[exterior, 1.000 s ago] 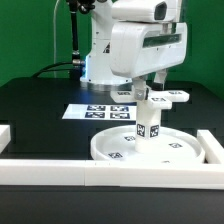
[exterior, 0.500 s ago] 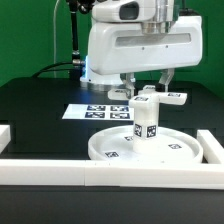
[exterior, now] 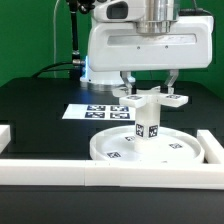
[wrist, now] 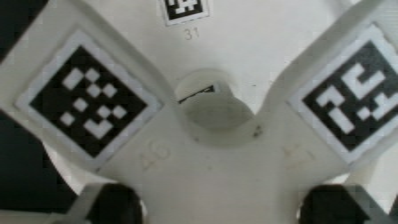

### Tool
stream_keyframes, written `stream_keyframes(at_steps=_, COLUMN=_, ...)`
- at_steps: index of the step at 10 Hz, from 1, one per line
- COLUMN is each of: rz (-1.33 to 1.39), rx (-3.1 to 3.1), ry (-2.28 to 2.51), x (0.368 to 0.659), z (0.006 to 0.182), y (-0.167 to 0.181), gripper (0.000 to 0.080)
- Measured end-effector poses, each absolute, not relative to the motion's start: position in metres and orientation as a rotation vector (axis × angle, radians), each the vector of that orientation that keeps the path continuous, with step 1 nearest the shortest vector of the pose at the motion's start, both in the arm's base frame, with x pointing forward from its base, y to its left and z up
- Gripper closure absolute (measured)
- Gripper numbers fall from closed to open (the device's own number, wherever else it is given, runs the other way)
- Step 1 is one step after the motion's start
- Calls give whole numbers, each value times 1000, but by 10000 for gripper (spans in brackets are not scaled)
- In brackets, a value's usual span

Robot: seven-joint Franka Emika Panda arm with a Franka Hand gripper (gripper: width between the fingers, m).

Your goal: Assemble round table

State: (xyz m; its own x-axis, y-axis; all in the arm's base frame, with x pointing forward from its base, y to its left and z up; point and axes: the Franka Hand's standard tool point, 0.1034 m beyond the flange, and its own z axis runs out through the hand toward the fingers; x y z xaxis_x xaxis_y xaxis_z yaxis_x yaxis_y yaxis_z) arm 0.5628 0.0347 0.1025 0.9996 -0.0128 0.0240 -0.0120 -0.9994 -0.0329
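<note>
The round disc (exterior: pixel 112 148) lies flat on the black table, rim up. The short cylinder leg (exterior: pixel 148 127) stands upright at its centre. The cross-shaped foot piece (exterior: pixel 150 101) sits level on or just above the leg's top; I cannot tell if they touch. My gripper (exterior: pixel 148 88) comes straight down on the foot piece and is shut on it. In the wrist view the foot piece (wrist: pixel 214 150) fills the frame, with tagged arms spreading around a centre hole. The dark fingertips (wrist: pixel 111 203) stand on either side of its body, which fills the space between them.
The marker board (exterior: pixel 92 110) lies behind the disc. Long white border bars run along the front (exterior: pixel 100 172), the exterior view's left (exterior: pixel 5 132) and its right (exterior: pixel 212 146). A green wall stands behind the arm.
My wrist has turned in place, turning the foot piece over the leg. Disc and leg have not moved.
</note>
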Motion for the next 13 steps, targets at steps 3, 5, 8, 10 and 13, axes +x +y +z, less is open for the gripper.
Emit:
stream_keyframes(at_steps=3, rz=-37, rx=-3058, ry=475, x=563, z=103, y=35, gripper=358)
stream_keyframes(at_steps=5, rz=-33, rx=-2987, ry=784, x=563, z=102, y=36, gripper=358)
stream_keyframes(at_steps=8, rz=-25, rx=-2850, ry=1161, x=563, z=102, y=36, gripper=358)
stream_keyframes(at_steps=10, rz=-18, rx=-2787, ry=1296, x=563, z=102, y=37, gripper=303)
stream_keyframes(at_steps=13, rz=3, rx=-2794, ry=1278, x=561, z=108, y=37, gripper=182)
